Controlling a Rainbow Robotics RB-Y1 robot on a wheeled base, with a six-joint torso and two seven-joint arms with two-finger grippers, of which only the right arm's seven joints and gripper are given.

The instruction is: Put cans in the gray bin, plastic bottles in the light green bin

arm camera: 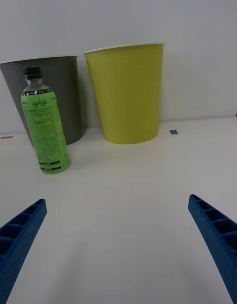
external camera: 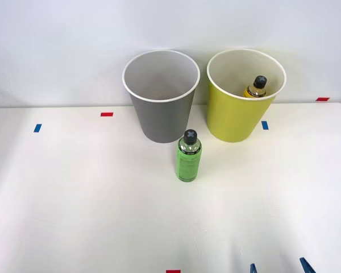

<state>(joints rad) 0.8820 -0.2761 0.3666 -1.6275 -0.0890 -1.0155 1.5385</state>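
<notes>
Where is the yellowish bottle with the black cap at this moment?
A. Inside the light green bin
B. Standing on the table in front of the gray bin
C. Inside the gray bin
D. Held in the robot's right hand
A: the front view shows the yellowish bottle leaning inside the light green bin, its black cap below the white rim.

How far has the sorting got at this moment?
Done: the amber bottle sits inside the light green bin. In hand: nothing; the right end effector is open, short of the green-labelled bottle. Left: that bottle, upright before the gray bin.
</notes>
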